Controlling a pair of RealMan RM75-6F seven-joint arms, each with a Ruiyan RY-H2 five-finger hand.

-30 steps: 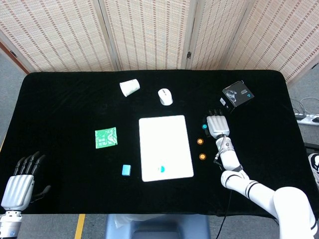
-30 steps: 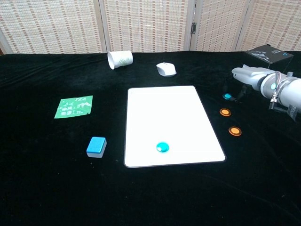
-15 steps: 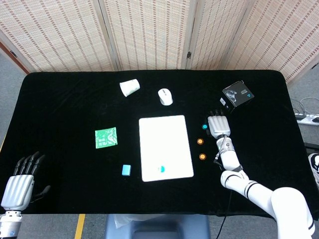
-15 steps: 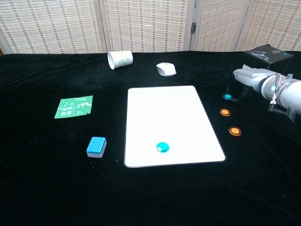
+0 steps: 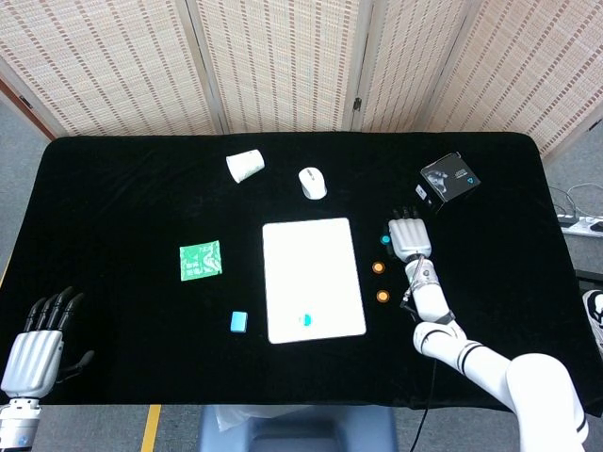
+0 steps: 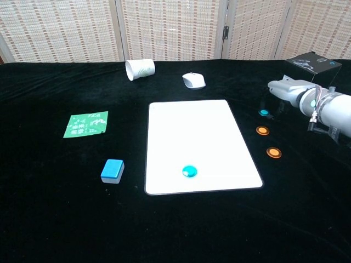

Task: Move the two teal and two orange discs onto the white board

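The white board [image 5: 313, 254] [image 6: 192, 126] lies mid-table with one teal disc [image 5: 305, 320] [image 6: 190, 171] on its near part. The other teal disc [image 5: 385, 241] [image 6: 265, 113] sits on the black cloth right of the board. Two orange discs [image 5: 378, 267] [image 5: 382, 297] lie nearer in a row below it, also showing in the chest view [image 6: 262, 130] [image 6: 273, 152]. My right hand [image 5: 408, 237] [image 6: 290, 89] rests flat with fingers stretched out just right of the off-board teal disc, holding nothing. My left hand [image 5: 38, 344] hovers open at the near left edge.
A tipped paper cup [image 5: 245, 166] and a white mouse [image 5: 313, 183] lie behind the board. A black box [image 5: 448, 179] stands beyond my right hand. A green packet [image 5: 200, 261] and a blue block [image 5: 238, 322] lie left of the board.
My right hand has edged slightly left toward the off-board teal disc. The discs and my left hand have not moved.
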